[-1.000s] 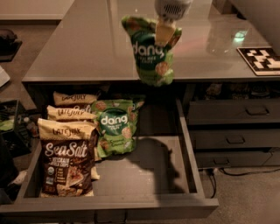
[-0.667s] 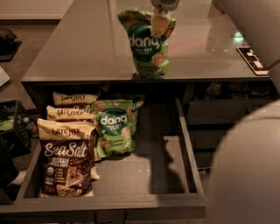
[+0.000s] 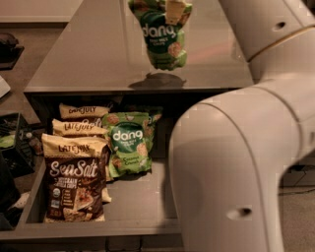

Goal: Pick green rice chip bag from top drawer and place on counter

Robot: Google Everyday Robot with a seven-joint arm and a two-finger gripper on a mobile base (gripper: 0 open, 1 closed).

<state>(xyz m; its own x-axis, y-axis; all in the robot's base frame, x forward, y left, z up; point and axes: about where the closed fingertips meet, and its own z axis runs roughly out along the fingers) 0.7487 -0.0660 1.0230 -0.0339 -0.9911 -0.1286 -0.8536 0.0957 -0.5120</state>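
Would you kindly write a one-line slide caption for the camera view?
The hand holds a green chip bag above the counter, behind the open drawer of snack bags.

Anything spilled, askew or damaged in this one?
Nothing stands out. The hand grips the green rice chip bag by its top, hanging intact above the counter. In the top drawer, the Late July bags and second dang bag sit orderly. The arm hides the drawer's right side.
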